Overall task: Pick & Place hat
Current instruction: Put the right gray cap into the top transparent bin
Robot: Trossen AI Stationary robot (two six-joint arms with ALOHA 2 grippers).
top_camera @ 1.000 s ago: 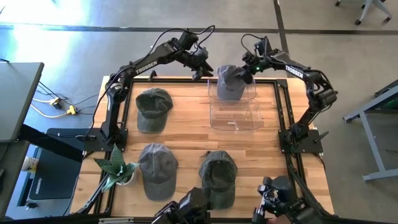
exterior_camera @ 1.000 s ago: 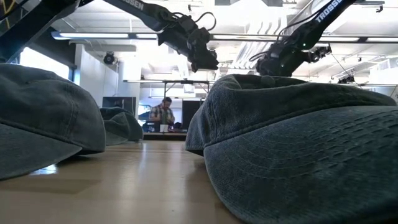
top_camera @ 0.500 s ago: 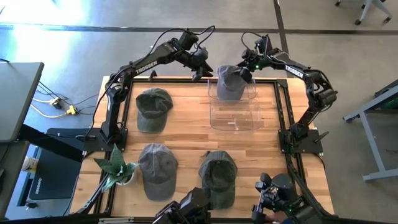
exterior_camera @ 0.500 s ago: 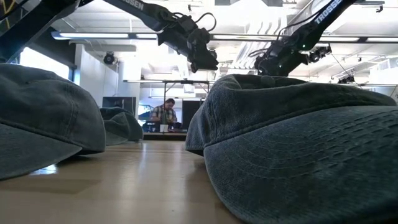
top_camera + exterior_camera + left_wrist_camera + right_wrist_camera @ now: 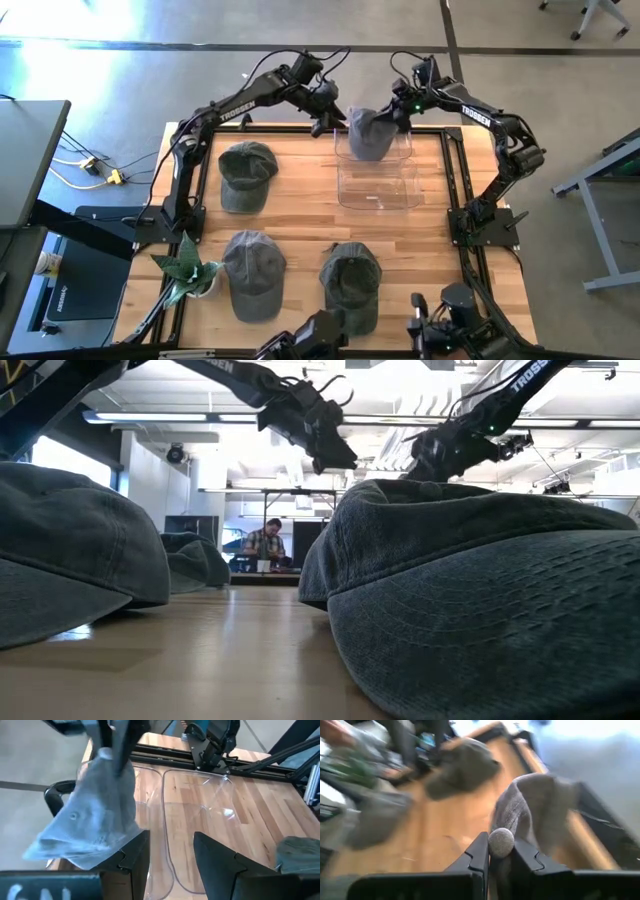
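Observation:
A grey hat (image 5: 368, 135) hangs over the far part of a clear plastic bin (image 5: 378, 188) at the table's far edge, with my right gripper (image 5: 397, 112) shut on it. The left wrist view shows the hat (image 5: 95, 825) dangling below that gripper. My left gripper (image 5: 326, 118) stands open just left of the bin, its fingers (image 5: 135, 855) empty. Three more grey hats rest crown-up on the wood: one at mid left (image 5: 246, 175) and two near the front (image 5: 252, 272) (image 5: 352, 285). My right gripper pinches the hat's crown between its two fingers, right at the top button (image 5: 501, 841), with bunched cloth in the jaws. The fingers (image 5: 116, 750) come mostly from the side, tilted partly down. The hat hangs below them; whether its lower edge touches the bin I cannot tell.
A small potted plant (image 5: 188, 268) stands at the table's front left corner. Black frame rails (image 5: 455, 170) run along the table's edges. In the low view a person (image 5: 263, 545) sits far behind the table, and the two front hats fill the foreground.
My right gripper has shut on the hat's crown. The hat, which lay spread in the bin's far part, is now bunched narrower and hangs from the fingers. My left gripper has shifted slightly toward the bin.

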